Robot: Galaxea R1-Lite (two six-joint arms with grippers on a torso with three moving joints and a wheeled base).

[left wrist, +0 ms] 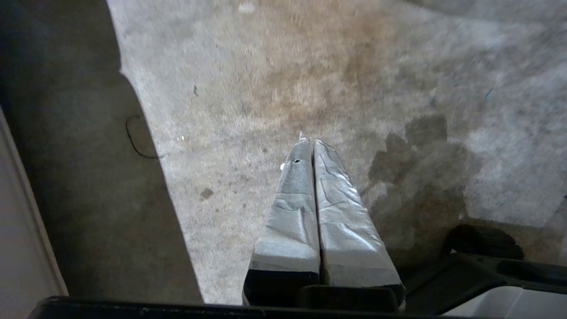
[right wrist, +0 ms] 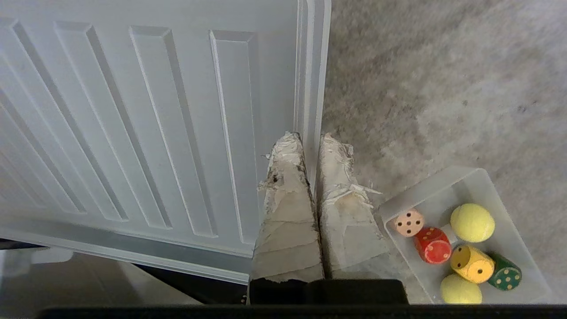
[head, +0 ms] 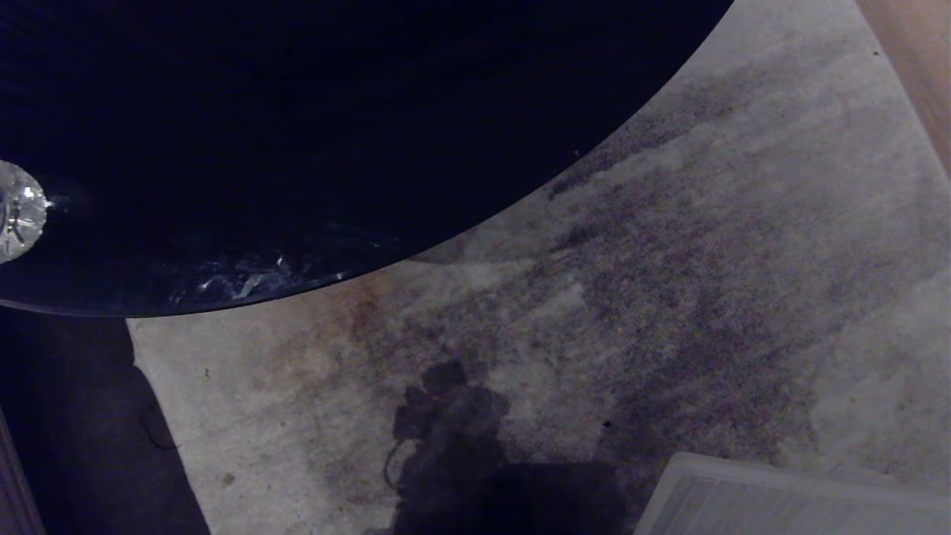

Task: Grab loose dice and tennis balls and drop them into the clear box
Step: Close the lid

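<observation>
Premises appear domestic, likely a living room. Worn, stained grey carpet (head: 669,297) covers most of the head view; a dark round glass tabletop (head: 297,134) fills its upper left; wood flooring (head: 921,67) shows at upper right.

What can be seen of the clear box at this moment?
The clear box appears only in the right wrist view: a small, shallow bin of translucent plastic with rounded corners, sitting flat on the stained grey carpet. Its near end is cut off by the picture's edge. Inside lie four dice, tan, red, yellow and dark green, and two tennis balls. The ribbed white lid lies apart from it.
</observation>
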